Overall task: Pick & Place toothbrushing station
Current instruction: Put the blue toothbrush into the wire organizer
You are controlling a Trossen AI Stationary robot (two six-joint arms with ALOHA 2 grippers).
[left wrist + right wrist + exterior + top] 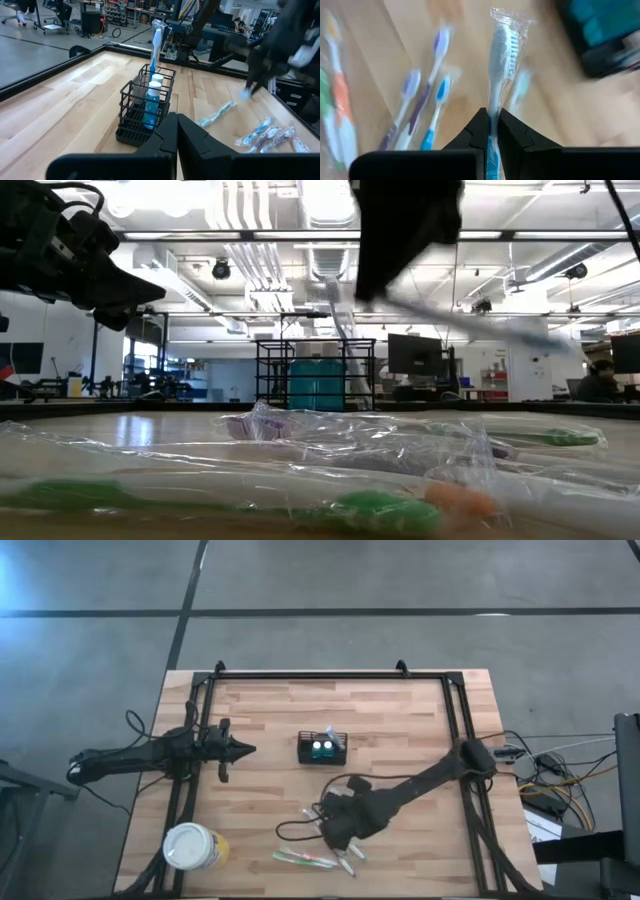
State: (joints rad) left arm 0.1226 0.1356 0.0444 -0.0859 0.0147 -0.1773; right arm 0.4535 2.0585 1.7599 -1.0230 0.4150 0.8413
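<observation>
Nearest the front edge of the tabletop [260,710], a scatter of wrapped toothbrushes [305,859] lies loose, green-handled ones foremost, with a yellow cup with a white lid [194,847] off toward the left corner. Just behind that scatter the right hand [491,131] is pinched tight on a blue wrapped toothbrush [498,55], gripping it high on the handle so the bristle end sticks out past the fingertips; the other brushes lie on the wood beneath it. From the low view I cannot tell how far it clears the pile.

Farther back, about mid-tabletop, the toothbrushing station [321,749] stands upright, a black wire-mesh caddy already holding two teal bottles with white caps and one wrapped toothbrush standing on end in a compartment. It sits well apart from the right hand, beyond and slightly to its left.

Out at the left side, level with the caddy, the left hand [176,131] waits with its fingers fully closed on nothing, pointing at the caddy.

As I read it, the pick is done and the carry is the step in hand. The next move calls for bringing the brush over the caddy, turning it upright, and lowering the handle end into a free compartment without knocking the bottles or the brush standing there.
</observation>
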